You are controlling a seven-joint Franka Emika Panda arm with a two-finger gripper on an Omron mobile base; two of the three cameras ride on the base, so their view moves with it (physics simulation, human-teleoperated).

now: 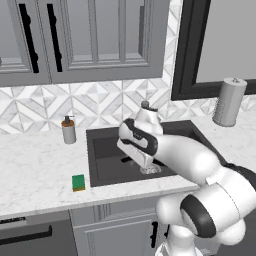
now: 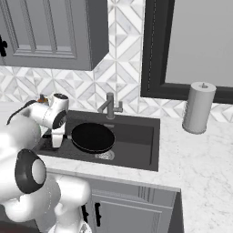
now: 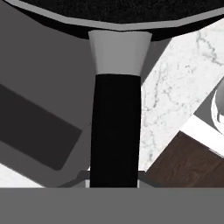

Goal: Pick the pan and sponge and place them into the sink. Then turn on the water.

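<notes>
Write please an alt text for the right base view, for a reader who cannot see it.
A white robot arm holds a black pan by its handle over the dark sink, its claw at the sink's left side. The faucet runs no water; a paper towel roll stands on the counter to the right.

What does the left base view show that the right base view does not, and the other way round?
Left base view alone: the small green rectangular sponge lying on the white marble counter left of the basin, and a grey soap dispenser bottle behind it.

Right base view alone: the round black frying pan over the basin, near the round metal drain, its handle toward the hand, and the whole grey metal faucet.

Both: the dark grey rectangular sink, the paper towel roll, the white arm.
</notes>
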